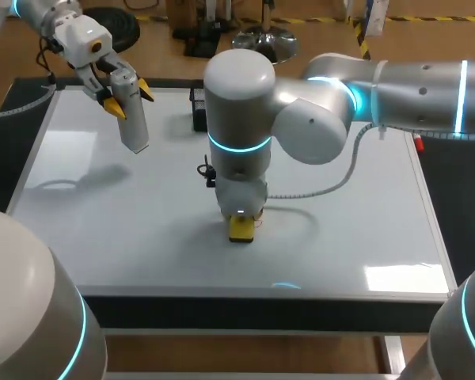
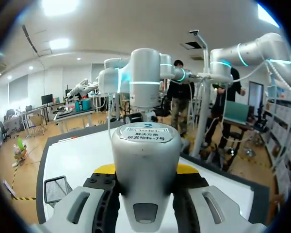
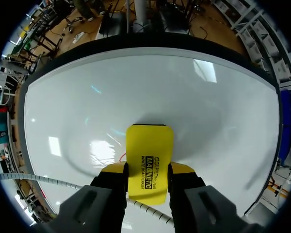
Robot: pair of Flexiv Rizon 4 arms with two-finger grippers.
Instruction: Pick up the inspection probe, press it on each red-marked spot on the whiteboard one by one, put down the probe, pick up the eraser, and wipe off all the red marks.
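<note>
Inside the right end effector (image 3: 146, 169): eraser (image 3: 149, 145), clamped.
Probably light, rigid, slick; grip mid-sides. Probe (image 2: 144, 145) held in left end effector (image 2: 145, 168).

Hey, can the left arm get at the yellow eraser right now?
Probably not. The left end effector is shut on the probe, raised over the whiteboard near its far left corner, while the eraser sits clamped in the right end effector with the right arm standing directly over it.
</note>
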